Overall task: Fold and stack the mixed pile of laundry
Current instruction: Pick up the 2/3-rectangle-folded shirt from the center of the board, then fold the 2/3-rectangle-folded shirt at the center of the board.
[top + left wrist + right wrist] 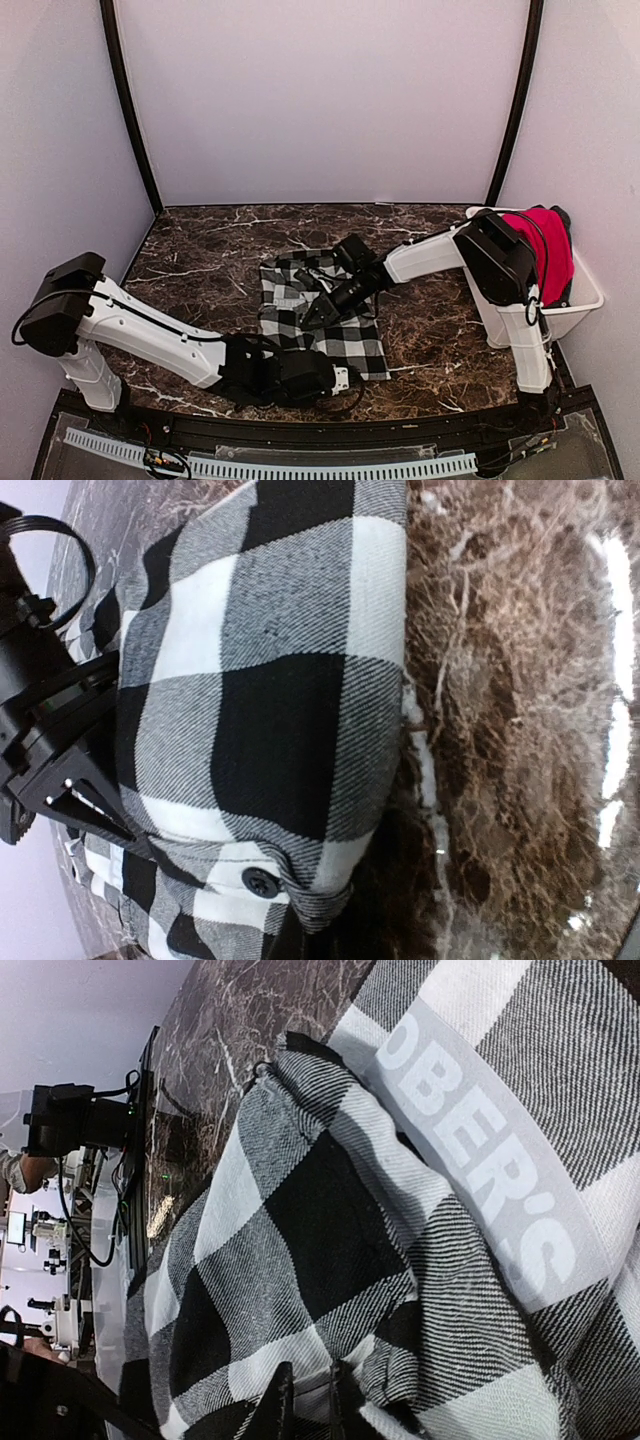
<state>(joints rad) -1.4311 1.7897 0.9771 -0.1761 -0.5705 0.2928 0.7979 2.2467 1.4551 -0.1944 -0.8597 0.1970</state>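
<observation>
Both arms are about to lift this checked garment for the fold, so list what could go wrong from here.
The right fingers pinch a bunched fold of the checked garment, perhaps several layers; lifting could drag and crumple it. The left fingers seem to hold only the hem near the button; that thin grip may slip. The red garment lies heaped in the bin beside the right arm; a swing could snag it.

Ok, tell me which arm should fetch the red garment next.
Right, probably: the red garment lies in the white bin beside its base; the left gripper grips the checked garment, farther off.
</observation>
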